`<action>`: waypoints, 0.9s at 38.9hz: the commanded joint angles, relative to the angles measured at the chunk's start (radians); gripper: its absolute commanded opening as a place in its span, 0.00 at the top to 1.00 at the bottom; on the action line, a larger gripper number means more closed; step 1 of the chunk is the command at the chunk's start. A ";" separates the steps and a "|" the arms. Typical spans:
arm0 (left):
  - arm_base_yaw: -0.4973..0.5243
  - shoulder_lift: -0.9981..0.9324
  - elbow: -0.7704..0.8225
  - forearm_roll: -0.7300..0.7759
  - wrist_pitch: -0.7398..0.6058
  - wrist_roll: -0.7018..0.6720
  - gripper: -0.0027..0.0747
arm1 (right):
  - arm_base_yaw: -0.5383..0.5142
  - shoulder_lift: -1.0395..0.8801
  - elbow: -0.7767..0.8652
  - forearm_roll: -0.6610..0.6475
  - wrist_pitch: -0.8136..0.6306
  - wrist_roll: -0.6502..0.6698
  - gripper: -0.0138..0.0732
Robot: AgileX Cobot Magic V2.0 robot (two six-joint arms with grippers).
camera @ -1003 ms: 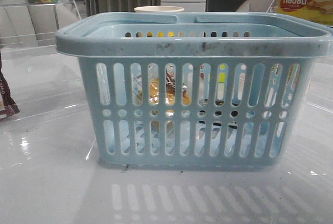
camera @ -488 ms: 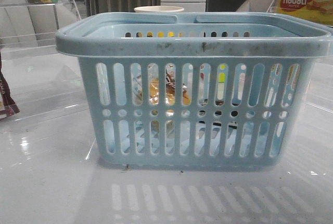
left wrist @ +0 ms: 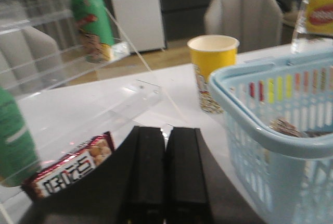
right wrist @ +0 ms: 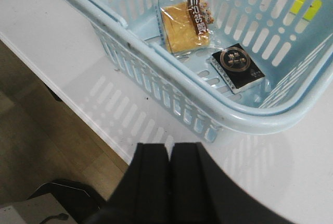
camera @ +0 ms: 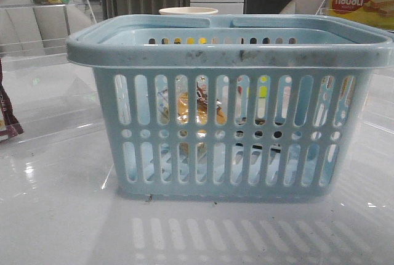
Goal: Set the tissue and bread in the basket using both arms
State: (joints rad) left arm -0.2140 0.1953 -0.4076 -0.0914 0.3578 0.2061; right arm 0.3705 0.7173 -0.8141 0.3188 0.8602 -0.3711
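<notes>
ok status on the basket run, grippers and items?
Left gripper shut, empty. Right gripper shut, empty. Bread and black packet lie inside the basket. Nothing in the way.

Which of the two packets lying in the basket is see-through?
The bread: a clear bag showing golden bread. The other packet in the basket is opaque black.

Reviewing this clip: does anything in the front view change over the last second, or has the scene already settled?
Nothing visibly changed. The basket sits in the same spot, with the bread and a small black packet lying inside it, as the right wrist view shows. Both end effectors, left and right, are shut and holding nothing.
</notes>
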 commanded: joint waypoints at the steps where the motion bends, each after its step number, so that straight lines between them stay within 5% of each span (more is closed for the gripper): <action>1: 0.092 -0.054 0.052 -0.015 -0.172 -0.001 0.85 | -0.005 -0.004 -0.026 0.008 -0.054 0.001 0.78; 8: 0.179 -0.105 0.201 -0.039 -0.233 -0.001 0.85 | -0.005 -0.004 -0.026 0.008 -0.054 0.001 0.78; 19: 0.179 -0.219 0.340 0.054 -0.300 -0.136 0.85 | -0.005 -0.004 -0.026 0.008 -0.054 0.001 0.78; 35: 0.164 -0.219 0.420 0.052 -0.458 -0.136 0.85 | -0.005 -0.004 -0.026 0.008 -0.054 0.001 0.78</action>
State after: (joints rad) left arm -0.0375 -0.0043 0.0071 -0.0407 0.0000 0.0830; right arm 0.3705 0.7173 -0.8141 0.3188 0.8609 -0.3711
